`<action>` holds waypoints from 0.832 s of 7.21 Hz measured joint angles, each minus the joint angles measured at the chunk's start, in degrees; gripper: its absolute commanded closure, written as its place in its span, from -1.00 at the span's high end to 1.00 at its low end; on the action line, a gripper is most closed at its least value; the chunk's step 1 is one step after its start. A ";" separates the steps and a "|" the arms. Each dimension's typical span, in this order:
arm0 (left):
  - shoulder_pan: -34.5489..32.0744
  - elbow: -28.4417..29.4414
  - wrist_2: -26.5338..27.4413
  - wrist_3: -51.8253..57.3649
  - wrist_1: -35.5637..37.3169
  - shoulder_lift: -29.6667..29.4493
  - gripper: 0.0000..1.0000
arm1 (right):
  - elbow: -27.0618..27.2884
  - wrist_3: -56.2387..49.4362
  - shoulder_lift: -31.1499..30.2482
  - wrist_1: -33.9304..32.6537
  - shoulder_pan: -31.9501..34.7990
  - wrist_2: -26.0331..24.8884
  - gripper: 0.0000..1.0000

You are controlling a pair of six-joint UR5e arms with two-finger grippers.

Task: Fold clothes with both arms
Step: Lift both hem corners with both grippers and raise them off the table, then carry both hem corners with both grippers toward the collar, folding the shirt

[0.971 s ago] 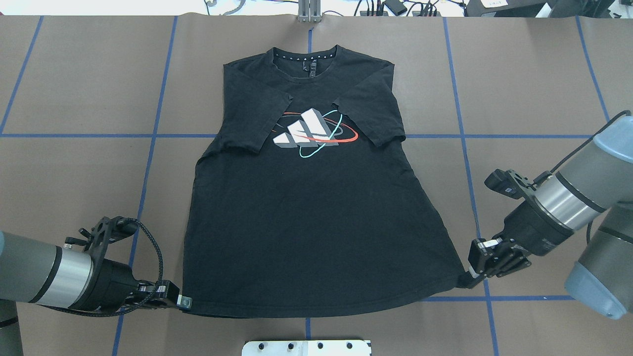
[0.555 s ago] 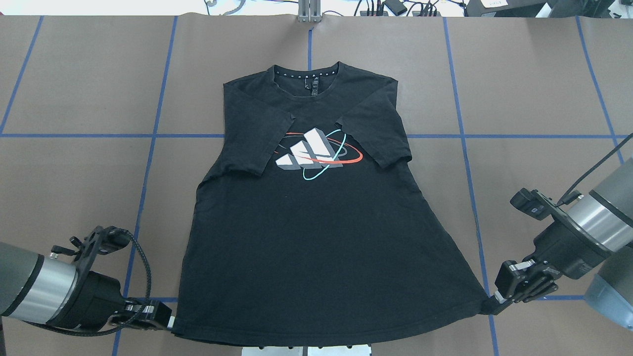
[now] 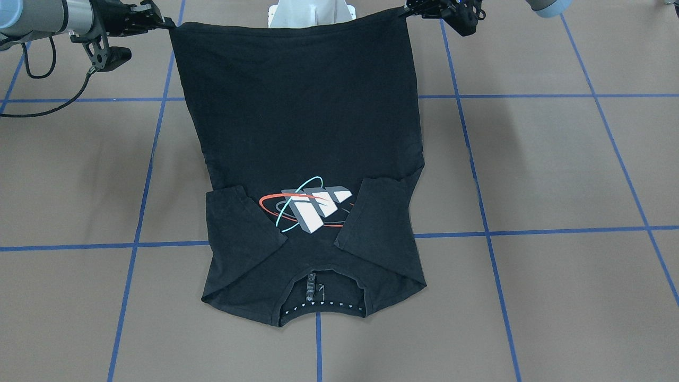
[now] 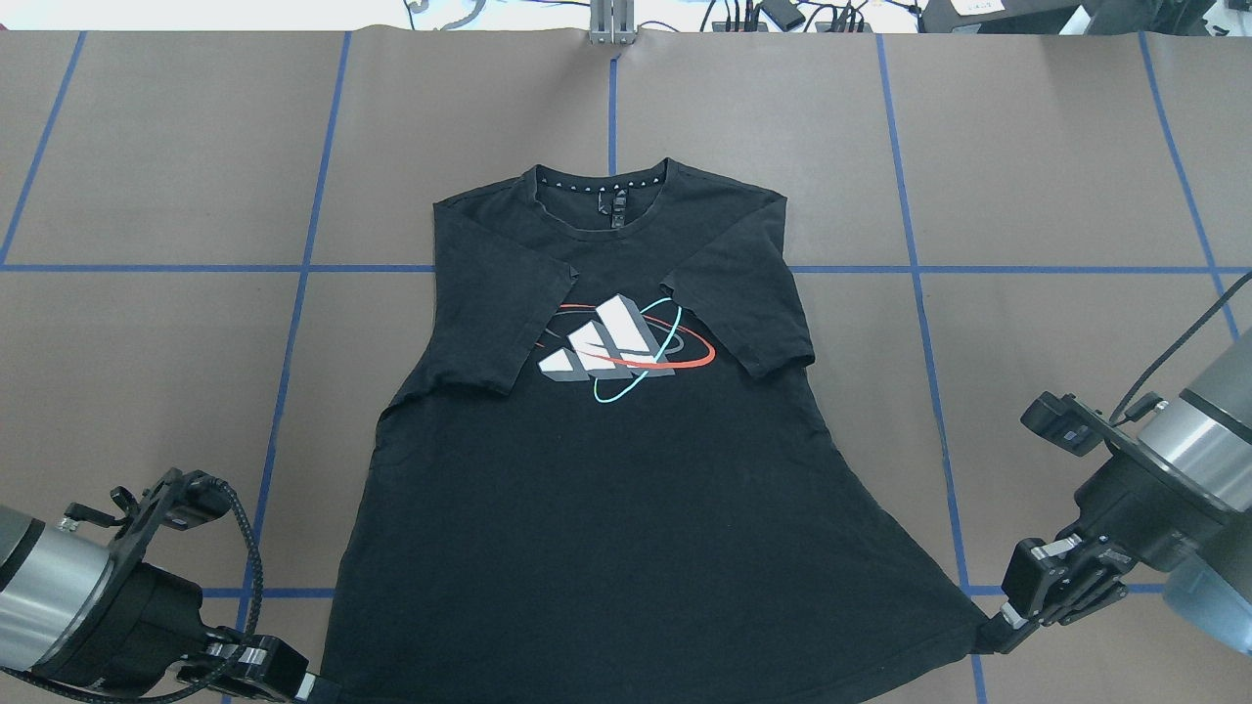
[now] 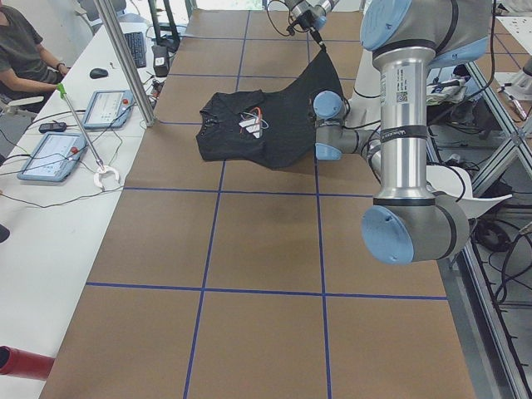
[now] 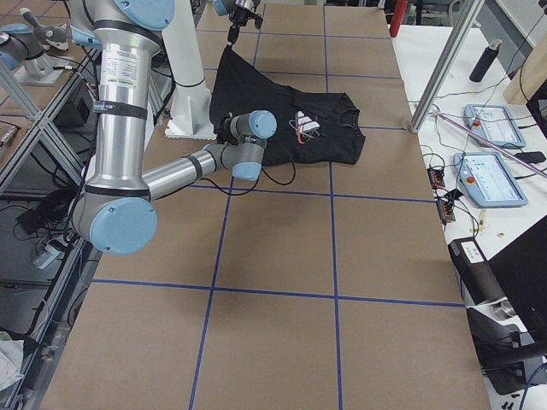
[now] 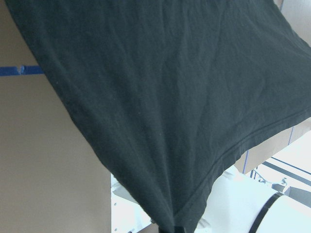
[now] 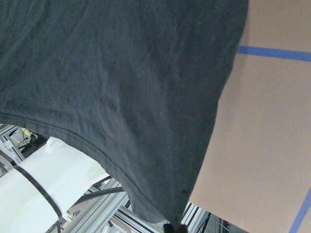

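T-shirt [image 4: 606, 469] has slid down-frame toward the robot, its hem now lifted at the bottom edge. Left gripper [image 4: 311, 687] pinches the lower-left hem corner, right gripper [image 4: 1000, 626] the lower-right one. Hem is taut — probably ready to fold.

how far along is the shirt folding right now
Done: both sleeves lie folded in over the chest of the T-shirt. In hand: the left gripper and right gripper each pinch a hem corner, holding the hem raised off the table. Left: the body is unfolded; the hem likely goes over toward the collar.
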 measured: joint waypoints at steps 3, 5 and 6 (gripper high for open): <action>-6.26 3.30 0.31 0.34 0.12 -2.97 -1.00 | -6.18 0.54 7.63 -0.14 1.13 -6.58 -1.00; -10.23 7.07 0.36 0.47 0.18 -7.12 -1.00 | -12.18 0.31 13.96 -0.18 6.36 -8.74 -1.00; -11.99 9.21 0.37 0.51 0.19 -9.18 -1.00 | -15.75 -0.03 17.25 -0.21 9.49 -8.77 -1.00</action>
